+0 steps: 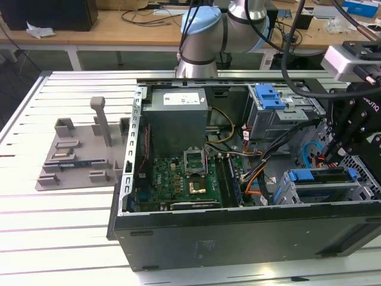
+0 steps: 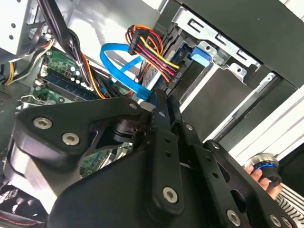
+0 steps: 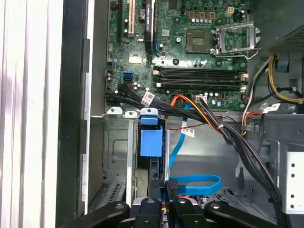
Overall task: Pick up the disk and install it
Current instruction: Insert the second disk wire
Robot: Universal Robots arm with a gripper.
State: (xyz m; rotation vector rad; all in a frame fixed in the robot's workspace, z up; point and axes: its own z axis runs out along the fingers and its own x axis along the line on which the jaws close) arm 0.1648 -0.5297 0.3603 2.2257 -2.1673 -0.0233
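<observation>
Tool point(image 3: 167, 192) fingers look pressed together; whether they pinch anything I cannot tell. Disk point(image 1: 318, 176) sits in a bay point(image 1: 300, 193) of the case point(image 1: 238, 238), just beside the tool at its 7 o'clock in the exterior view, long axis running 9 to 3.

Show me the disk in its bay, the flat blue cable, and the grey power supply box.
disk point(image 1: 318, 176), exterior view, on its blue carrier's front bar.
flat blue cable point(image 3: 194, 185), first wrist view, on its looped middle.
grey power supply box point(image 1: 177, 128), exterior view, on its side wall.
</observation>
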